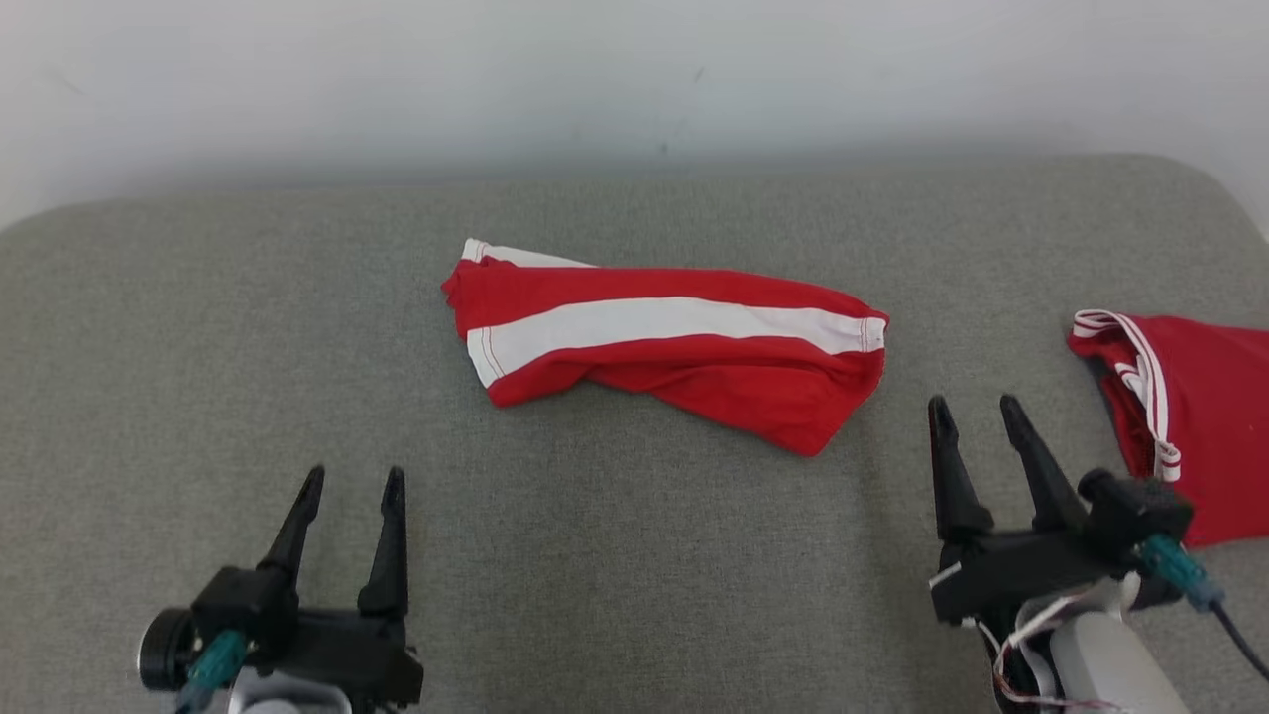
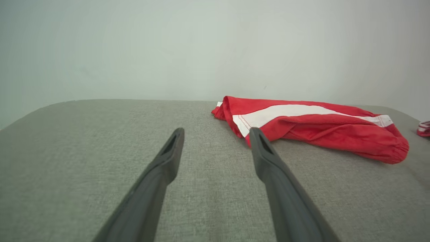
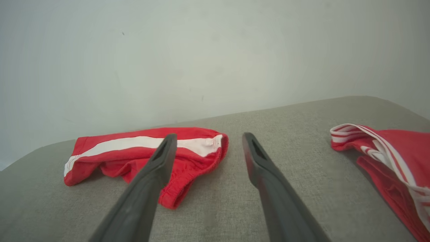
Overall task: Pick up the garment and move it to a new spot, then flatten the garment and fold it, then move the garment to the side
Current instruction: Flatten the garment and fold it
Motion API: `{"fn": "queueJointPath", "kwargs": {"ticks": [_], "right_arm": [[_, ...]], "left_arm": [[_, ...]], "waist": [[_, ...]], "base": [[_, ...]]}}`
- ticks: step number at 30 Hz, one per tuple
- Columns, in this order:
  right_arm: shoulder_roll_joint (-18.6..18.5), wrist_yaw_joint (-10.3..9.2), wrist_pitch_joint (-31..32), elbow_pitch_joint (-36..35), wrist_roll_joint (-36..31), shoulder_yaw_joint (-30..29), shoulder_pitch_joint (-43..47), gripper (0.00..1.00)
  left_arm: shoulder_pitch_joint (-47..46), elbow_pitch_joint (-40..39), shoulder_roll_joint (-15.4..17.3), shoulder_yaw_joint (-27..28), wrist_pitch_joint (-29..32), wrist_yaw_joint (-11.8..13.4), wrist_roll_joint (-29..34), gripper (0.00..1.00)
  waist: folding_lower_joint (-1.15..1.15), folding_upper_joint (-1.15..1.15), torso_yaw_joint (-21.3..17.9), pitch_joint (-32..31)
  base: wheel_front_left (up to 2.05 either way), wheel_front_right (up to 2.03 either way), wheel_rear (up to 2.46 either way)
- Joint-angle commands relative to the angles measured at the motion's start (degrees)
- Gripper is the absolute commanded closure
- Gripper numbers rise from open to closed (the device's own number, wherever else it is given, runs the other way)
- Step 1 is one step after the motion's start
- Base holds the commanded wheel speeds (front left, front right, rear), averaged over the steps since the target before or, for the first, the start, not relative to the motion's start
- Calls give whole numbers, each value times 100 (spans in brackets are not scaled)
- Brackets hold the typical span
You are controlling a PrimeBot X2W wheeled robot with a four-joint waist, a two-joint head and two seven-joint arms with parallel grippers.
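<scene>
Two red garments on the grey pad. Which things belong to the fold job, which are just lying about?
Job: striped red garment, centre of the grey pad, likely target; left gripper, right gripper, both open, empty.
Lying about: trimmed red garment at the right edge, untouched.

Bare grey fabric surface (image 1: 198, 347) spreads across the left half of the frame and along the lower middle, open to any approach. The red-and-white garment (image 1: 664, 342) blocks the centre. A second red garment (image 1: 1190, 416) crowds the right edge, leaving a clear strip between the two. The wall (image 1: 634, 79) closes off the top.
</scene>
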Motion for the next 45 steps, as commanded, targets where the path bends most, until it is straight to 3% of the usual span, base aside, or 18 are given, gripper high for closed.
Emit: {"fn": "queueJointPath", "kwargs": {"ticks": [1, 11, 23, 31, 37, 44, 45], "right_arm": [[-46, 0, 0, 67, 80, 35, -192, 0], [-143, 0, 0, 543, 436, 294, -1391, 0], [-29, 0, 0, 546, 577, 577, -1743, 0], [-57, 0, 0, 494, 578, 517, -1664, 0], [-14, 0, 0, 490, 536, 470, -1624, 0], [-4, 0, 0, 473, 547, 465, -1614, 0], [-3, 0, 0, 476, 554, 467, -1616, 0]], "left_arm": [[-202, 85, 5, -29, -20, -59, -62, 0], [-1872, 1241, 3, -305, -19, -473, -458, 0], [-3195, 3193, -16, -745, -6, -711, -1492, 0], [-3311, 3029, -18, -1475, 13, -717, -2147, 0], [-3102, 2893, 203, -1715, 14, -710, -2439, 0], [-3008, 2702, 202, -1846, 13, -706, -2628, 0], [-3002, 2655, 220, -1889, 13, -706, -2614, 9]], "waist": [[-1, 0, -59, 484], [-1, 0, -157, 1323], [-1, 0, -363, 1773], [-1, 0, -395, 1831], [-1, 0, -364, 1784], [-1, 0, -342, 1740], [-1, 0, -341, 1735]], "base": [[0, 0, 0], [0, 0, 0], [0, 0, 0], [0, 0, 0], [0, 0, 0], [0, 0, 0], [0, 0, 0]]}}
